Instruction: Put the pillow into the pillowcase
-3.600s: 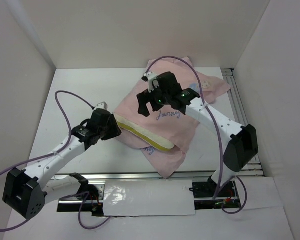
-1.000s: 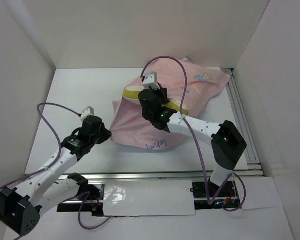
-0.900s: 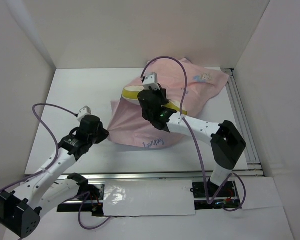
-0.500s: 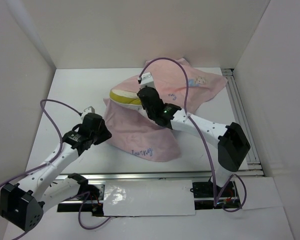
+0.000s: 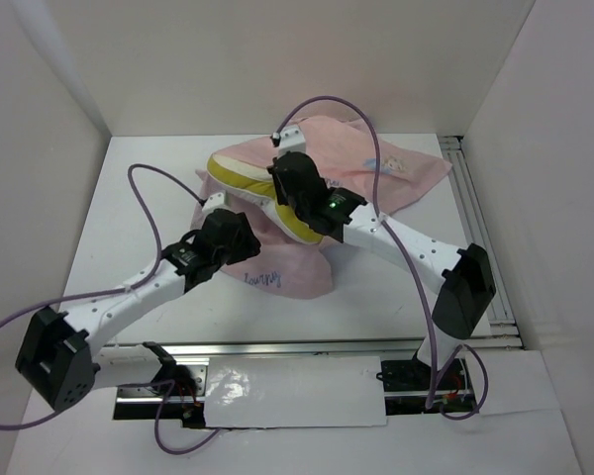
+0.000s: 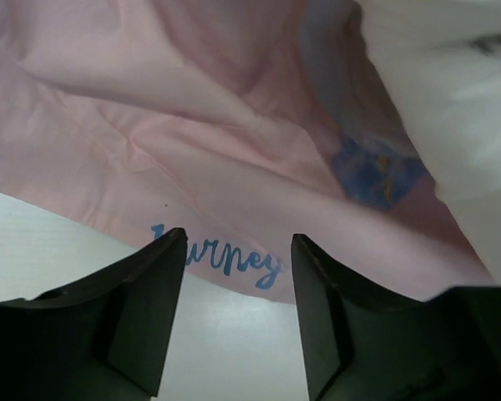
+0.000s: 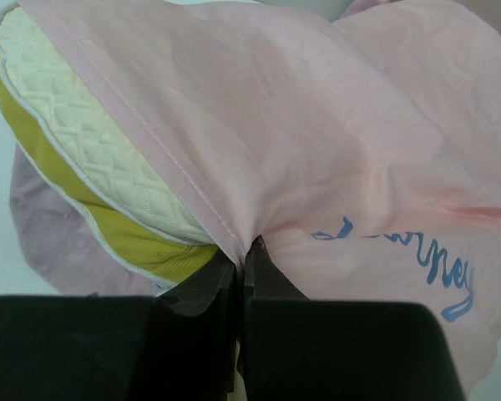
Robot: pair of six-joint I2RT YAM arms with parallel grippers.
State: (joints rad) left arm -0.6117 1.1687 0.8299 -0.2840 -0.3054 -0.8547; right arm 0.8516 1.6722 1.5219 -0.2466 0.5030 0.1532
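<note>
Pinching the pillowcase (image 7: 334, 125) hem, R gripper (image 7: 242, 255) is clamped tight; we see pillow (image 7: 75, 159) poking out. L gripper (image 6: 238, 251) gapes wide, holds nothing.

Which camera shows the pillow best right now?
The right wrist view: the pillow fills its left side, quilted cream face and yellow edge poking out of the pillowcase. The top external view shows only a yellow-edged end, partly behind the right arm. The left wrist view shows mostly pillowcase, and part of the white pillow.

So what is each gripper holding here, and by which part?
The right gripper is pinched shut on the pillowcase at its stitched hem, right beside the pillow. The left gripper stands open, holding nothing.
</note>
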